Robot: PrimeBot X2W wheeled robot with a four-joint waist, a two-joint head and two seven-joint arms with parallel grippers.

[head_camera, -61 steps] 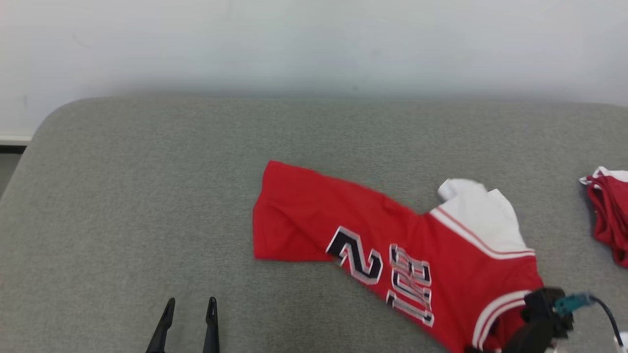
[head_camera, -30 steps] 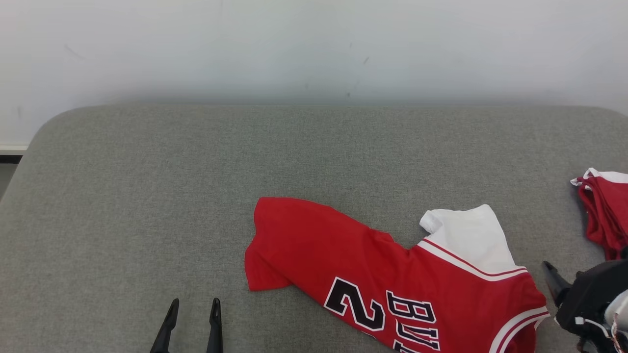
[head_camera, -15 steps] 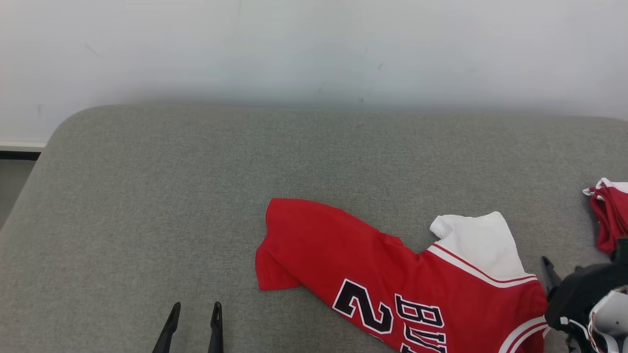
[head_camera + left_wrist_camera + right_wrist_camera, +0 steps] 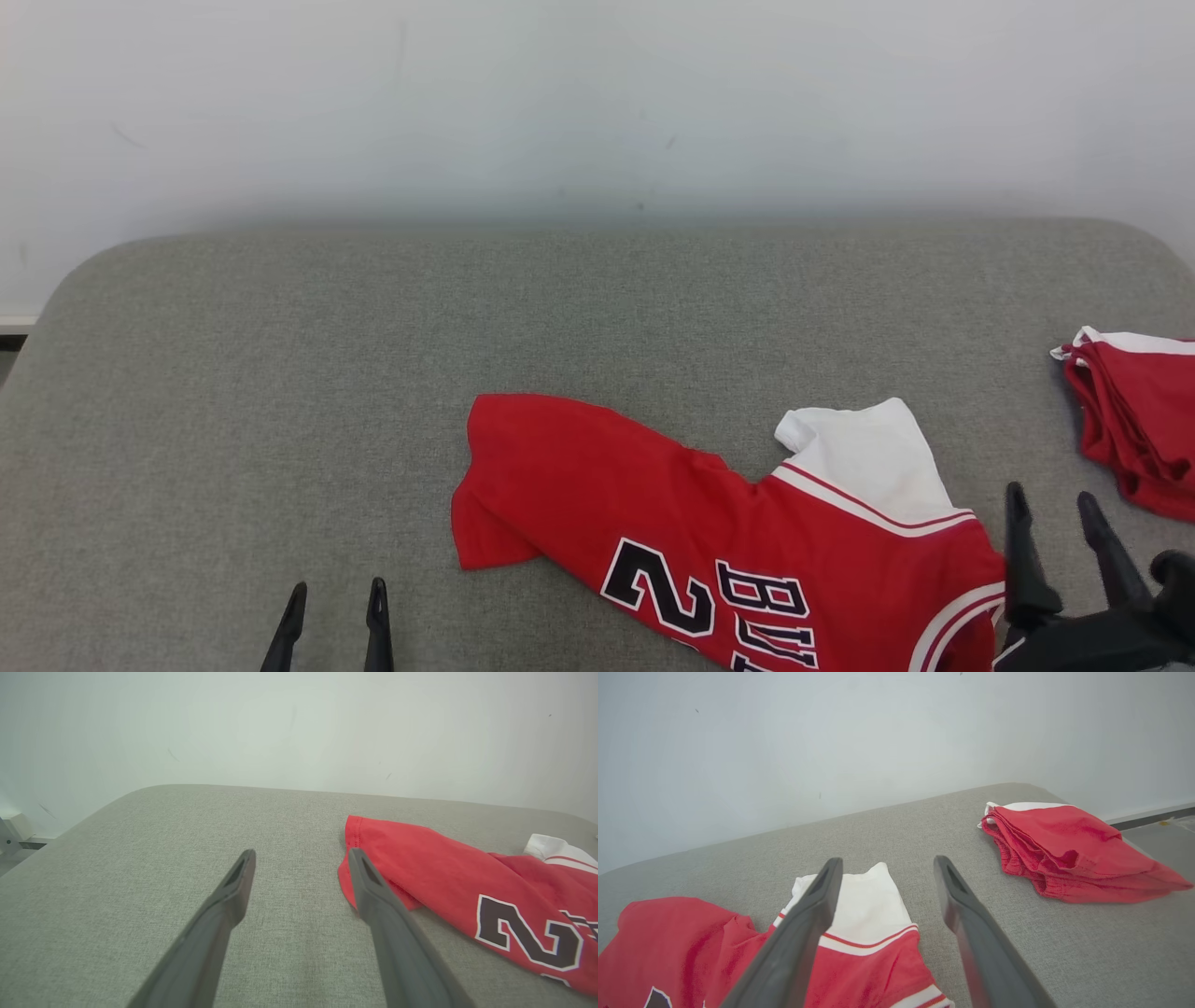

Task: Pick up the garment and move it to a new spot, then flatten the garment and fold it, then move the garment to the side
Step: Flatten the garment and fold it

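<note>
Garment [image 4: 747,523] lies between left gripper [image 4: 337,586] and right gripper [image 4: 1051,492]. Both sets of fingers are spread, empty (folded red pile [image 4: 1139,420] right of the right fingers)

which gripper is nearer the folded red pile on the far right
Right. The right gripper sits just left of the folded red pile, apart from it; the left gripper is far off beyond the jersey.

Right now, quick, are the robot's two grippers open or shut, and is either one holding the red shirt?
Left gripper: open, holding nothing.
Right gripper: open, not holding the shirt.
</note>
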